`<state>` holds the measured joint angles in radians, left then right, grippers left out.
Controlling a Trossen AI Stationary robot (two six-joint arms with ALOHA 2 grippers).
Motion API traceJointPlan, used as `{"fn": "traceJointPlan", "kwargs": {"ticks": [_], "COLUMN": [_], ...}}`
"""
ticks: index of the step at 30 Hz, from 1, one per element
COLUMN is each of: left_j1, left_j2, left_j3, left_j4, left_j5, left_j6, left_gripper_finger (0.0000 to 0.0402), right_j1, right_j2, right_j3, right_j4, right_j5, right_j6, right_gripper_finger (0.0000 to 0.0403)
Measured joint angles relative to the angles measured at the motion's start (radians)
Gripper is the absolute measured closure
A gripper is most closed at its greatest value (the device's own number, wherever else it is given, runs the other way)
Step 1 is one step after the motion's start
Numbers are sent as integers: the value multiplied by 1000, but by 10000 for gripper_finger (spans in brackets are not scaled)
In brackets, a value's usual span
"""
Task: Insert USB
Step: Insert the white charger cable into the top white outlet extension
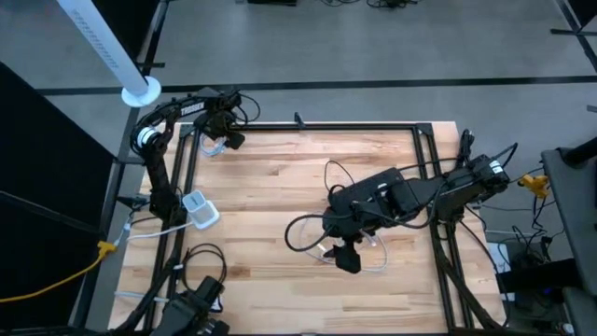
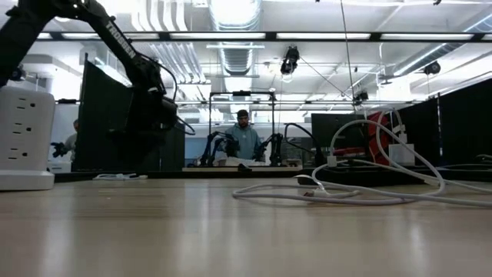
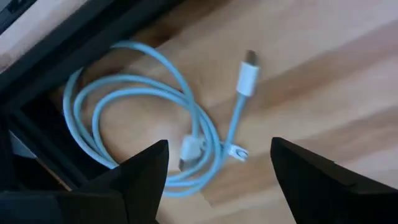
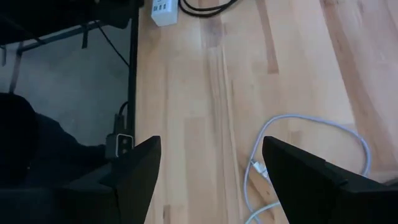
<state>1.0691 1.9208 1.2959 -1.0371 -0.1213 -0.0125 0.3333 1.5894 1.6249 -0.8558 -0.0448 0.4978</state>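
Note:
A light-blue USB cable lies coiled at the table's far left corner, one plug resting flat on the wood and a second plug inside the coil. My left gripper hangs open above the coil, pointing down. A white power strip with outlets and USB ports sits at the left edge. A white cable lies looped on the wood right of centre. My right gripper stands open above it, touching nothing.
A black frame rail runs around the tabletop, and part of the blue coil lies against it. A black cable loop lies near the right arm. Bare wood stretches between the two arms. A person sits far behind the table.

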Motion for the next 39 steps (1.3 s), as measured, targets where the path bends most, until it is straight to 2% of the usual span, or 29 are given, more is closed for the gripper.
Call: {"fn": "traceJointPlan", "kwargs": {"ticks": [5,8,11,15,17,22,27,30,32,35,39], "left_j1": [5,5,4,4,1,-35,-107,-161,-193,-206,-176], "left_j2": [30,34,25,-15,-55,-177,-339,-446,-505,-546,-516], "left_j3": [-17,-35,-60,-87,-87,-124,-198,-245,-266,-287,-291], "left_j4": [8,14,20,-4,-4,-2,36,88,88,77,128], "left_j5": [3,14,38,75,109,203,393,476,422,161,127], "left_j6": [-11,-12,-14,-11,-16,-22,-43,-105,-129,-157,-167], "left_gripper_finger": [147,176,241,357,388,395,401,402,402,402,401], "right_j1": [17,20,20,19,13,11,11,6,2,1,0], "right_j2": [0,0,0,0,0,0,-1,-1,-1,-1,1], "right_j3": [0,0,0,0,0,0,-3,-12,-22,-31,-32], "right_j4": [-7,-7,-8,-8,-8,-3,2,2,1,1,18], "right_j5": [0,-1,0,0,4,133,293,337,336,336,334], "right_j6": [31,41,42,22,-3,-116,-223,-246,-245,-225,-199], "right_gripper_finger": [133,134,140,150,154,165,179,187,191,194,190]}}
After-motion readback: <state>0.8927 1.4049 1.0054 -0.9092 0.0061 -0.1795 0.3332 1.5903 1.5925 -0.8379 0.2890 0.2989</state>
